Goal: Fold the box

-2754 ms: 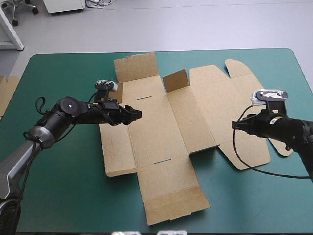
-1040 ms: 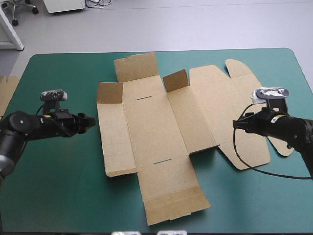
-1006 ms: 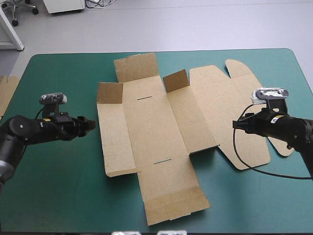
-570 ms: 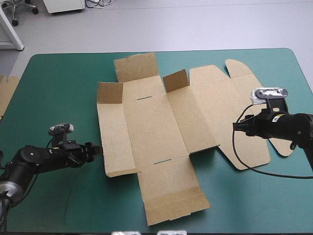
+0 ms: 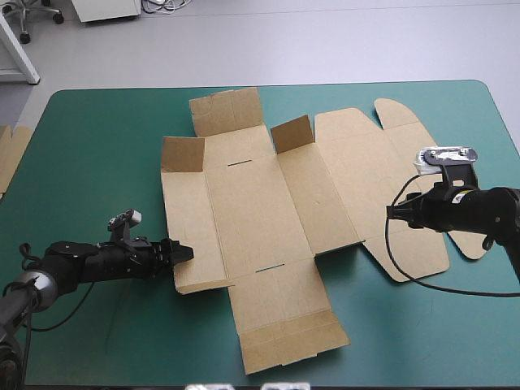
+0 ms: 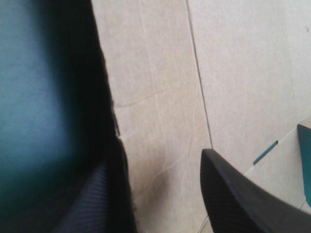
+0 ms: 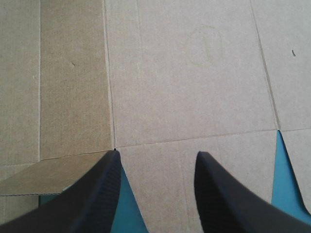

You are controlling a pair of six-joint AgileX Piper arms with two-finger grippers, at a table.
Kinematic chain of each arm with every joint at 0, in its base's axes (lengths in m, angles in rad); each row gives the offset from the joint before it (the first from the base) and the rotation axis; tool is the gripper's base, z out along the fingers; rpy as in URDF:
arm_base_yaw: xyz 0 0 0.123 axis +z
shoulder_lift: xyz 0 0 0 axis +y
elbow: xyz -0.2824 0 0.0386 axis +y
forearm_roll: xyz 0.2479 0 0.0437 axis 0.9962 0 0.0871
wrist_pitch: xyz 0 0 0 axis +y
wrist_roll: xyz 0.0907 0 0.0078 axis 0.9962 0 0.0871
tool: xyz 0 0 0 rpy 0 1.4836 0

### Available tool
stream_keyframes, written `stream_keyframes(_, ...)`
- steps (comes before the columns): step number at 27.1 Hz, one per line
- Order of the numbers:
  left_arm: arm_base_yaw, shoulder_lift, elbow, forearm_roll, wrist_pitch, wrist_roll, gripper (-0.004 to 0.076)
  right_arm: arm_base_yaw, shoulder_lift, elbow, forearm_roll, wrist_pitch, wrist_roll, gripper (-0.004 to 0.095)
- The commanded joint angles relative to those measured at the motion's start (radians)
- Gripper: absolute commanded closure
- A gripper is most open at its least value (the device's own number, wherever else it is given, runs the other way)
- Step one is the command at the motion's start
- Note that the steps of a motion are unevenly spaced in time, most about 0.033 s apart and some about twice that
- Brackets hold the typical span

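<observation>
While the box (image 5: pixel 260 219) is laid out mostly flat at the middle of the surface (image 5: pixel 97 130), the following is recorded.

Box: brown corrugated board, matte, cut as one sheet. It is scored with straight creases; two thin slots (image 5: pixel 240 163) are cut in the central panel, and rounded tabs (image 5: pixel 396 110) are cut on the right side. The left flap (image 5: pixel 183 153) and the right flap (image 5: pixel 291 132) are raised along the far side. All other panels lie flat.

Left gripper (image 5: pixel 183 253): set low at the near left corner of the sheet. The jaws are parted, one over the board, the other at its left edge. Whether that one is under the board cannot be told.

Right gripper (image 5: pixel 392 210): held over the right part of the sheet, jaws parted, nothing gripped.

Surface: smooth teal-green cover. More board (image 5: pixel 10 154) is seen at its left edge.

Hazards, as judged:
- The sheet is not pinned, so a push at the left edge may slide it rightward instead of raising the wall.
- If the edge is overridden by a jaw, the panel would be pressed flat.
- Lifted at one corner only, the long panel may buckle off its score.
</observation>
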Motion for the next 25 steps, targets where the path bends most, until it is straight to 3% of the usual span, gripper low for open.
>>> stream_keyframes(1,-0.003,0.034,-0.018,-0.123,0.046,0.079,0.0321,-0.008,-0.024,-0.033,0.012,-0.037,-0.006,0.0459)
stream_keyframes(6,-0.003,0.088,-0.018,-0.171,0.125,0.134,0.0321,-0.008,-0.024,-0.033,0.009,-0.035,-0.006,0.0459)
stream_keyframes(12,-0.003,0.088,-0.018,-0.304,0.084,0.205,0.0357,-0.008,-0.024,-0.033,0.009,-0.037,-0.006,0.0459)
stream_keyframes(17,-0.005,0.090,-0.018,-0.310,0.076,0.212,0.0451,-0.008,-0.024,-0.033,0.007,-0.033,-0.006,0.0467)
stream_keyframes(22,-0.042,0.090,-0.018,-0.351,0.069,0.258,0.0636,-0.008,-0.024,-0.033,0.007,-0.031,-0.006,0.0467)
stream_keyframes(25,-0.096,0.101,-0.018,-0.351,0.020,0.258,0.0670,-0.008,-0.024,-0.033,0.007,-0.028,-0.006,0.0467)
